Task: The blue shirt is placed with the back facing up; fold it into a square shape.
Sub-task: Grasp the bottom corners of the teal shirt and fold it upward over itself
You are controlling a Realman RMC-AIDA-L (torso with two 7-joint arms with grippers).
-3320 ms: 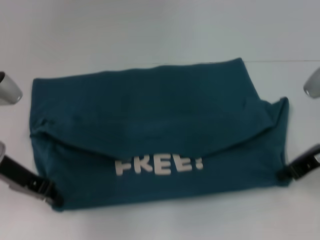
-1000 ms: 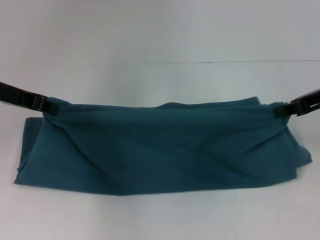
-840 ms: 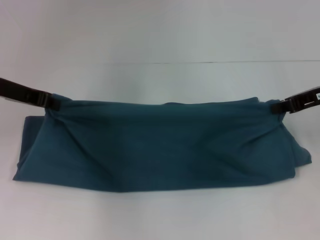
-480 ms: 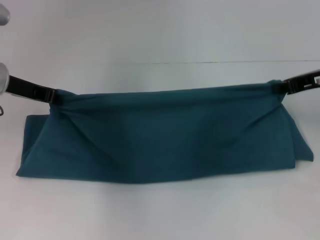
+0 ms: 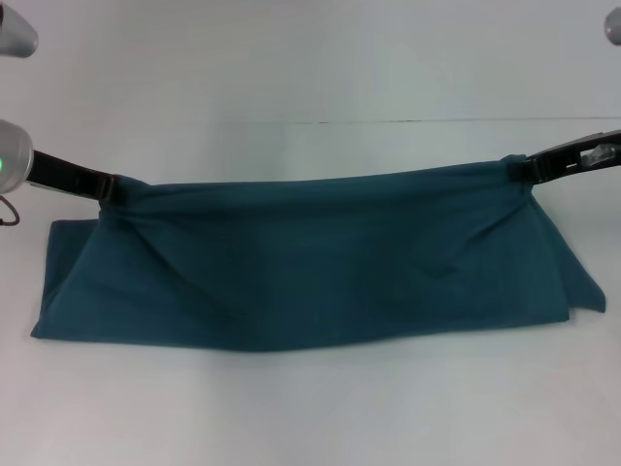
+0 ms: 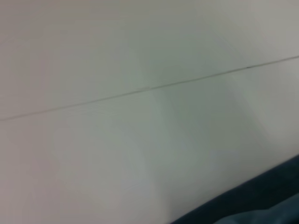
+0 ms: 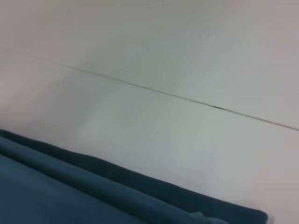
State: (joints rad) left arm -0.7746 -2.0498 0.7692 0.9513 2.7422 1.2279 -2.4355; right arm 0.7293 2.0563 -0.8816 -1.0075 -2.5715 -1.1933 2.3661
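Shirt (image 5: 320, 262) corners pinched in both jaws

A plain dark teal-blue shirt (image 5: 320, 262) is shown on a white table (image 5: 310, 417) crossed by one thin dark line.

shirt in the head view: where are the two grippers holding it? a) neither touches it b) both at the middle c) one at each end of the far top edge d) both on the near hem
c: the left gripper and the right gripper each pinch one end of the far edge of the shirt, which runs taut between them while the near edge lies on the table.
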